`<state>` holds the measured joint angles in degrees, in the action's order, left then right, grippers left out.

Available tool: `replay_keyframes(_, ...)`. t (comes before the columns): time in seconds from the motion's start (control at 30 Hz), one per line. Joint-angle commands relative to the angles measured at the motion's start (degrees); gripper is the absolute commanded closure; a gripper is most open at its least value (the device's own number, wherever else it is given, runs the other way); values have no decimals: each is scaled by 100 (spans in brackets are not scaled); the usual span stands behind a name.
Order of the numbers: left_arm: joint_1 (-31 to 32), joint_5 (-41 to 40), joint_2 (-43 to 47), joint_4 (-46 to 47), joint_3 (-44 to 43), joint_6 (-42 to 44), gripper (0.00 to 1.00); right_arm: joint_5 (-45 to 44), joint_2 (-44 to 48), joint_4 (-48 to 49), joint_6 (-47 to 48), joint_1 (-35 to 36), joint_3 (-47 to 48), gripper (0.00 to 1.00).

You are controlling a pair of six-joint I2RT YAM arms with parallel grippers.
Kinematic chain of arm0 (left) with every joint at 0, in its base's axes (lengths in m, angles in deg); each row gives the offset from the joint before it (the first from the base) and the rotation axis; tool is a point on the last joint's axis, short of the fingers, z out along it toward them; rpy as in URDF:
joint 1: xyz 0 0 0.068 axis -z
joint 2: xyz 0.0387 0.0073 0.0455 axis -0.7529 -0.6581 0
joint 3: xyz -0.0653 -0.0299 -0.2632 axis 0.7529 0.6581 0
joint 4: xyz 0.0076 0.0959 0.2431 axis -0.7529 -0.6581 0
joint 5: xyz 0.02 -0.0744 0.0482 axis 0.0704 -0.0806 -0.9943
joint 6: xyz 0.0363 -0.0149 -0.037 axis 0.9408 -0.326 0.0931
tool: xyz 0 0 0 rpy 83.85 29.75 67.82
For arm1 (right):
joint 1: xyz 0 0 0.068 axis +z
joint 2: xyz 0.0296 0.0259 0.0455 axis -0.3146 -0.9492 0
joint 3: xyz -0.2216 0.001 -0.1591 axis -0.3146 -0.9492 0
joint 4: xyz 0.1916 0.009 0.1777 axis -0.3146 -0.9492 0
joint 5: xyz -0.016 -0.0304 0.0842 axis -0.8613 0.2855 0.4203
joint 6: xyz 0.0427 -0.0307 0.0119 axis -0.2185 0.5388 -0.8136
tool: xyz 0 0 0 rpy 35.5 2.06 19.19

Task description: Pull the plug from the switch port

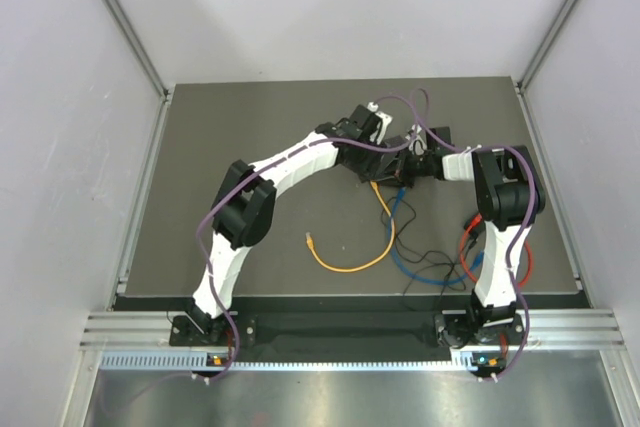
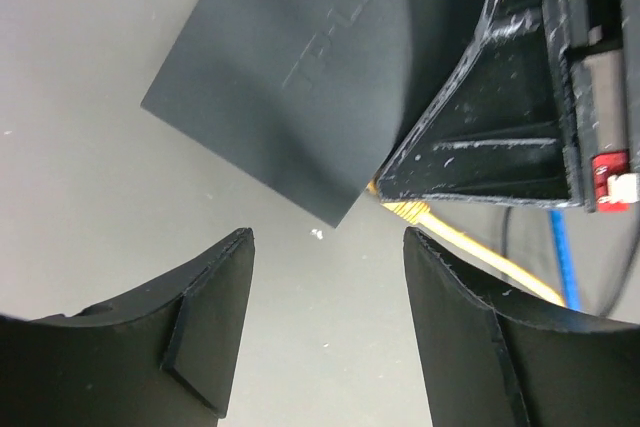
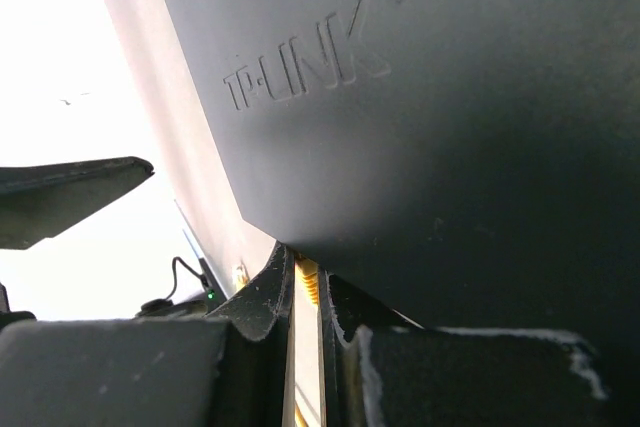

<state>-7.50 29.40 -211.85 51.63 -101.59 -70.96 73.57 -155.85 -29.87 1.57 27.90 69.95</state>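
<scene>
The switch is a flat matte-black box with a TP-LINK logo; in the top view it lies mostly hidden under both grippers. A yellow plug with a ribbed boot sits at the switch's edge, and it also shows in the left wrist view. My right gripper is shut on this plug, fingers tight on either side. My left gripper is open and empty, hovering just off the switch's corner above the mat. The yellow cable trails toward the front.
Blue cable, red cable and a thin black wire lie looped on the dark mat in front of the right arm. The yellow cable's free end lies mid-mat. White walls enclose the table.
</scene>
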Motion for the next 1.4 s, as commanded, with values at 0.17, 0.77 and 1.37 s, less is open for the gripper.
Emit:
replay_keyframes(0.17, 313, -1080, -333, -283, -337, 579, 33, -238, -216, -197, -82, 10, -26, 100)
replay_keyframes(0.77, 383, -1713, -1283, -800, -1251, 281, 33, -35, -338, -1312, 839, 11, 263, 100)
replay_keyframes(1.37, 199, -1194, -1494, -1012, -1445, -467, 37, -879, 57, -1612, 1289, 81, -229, 100)
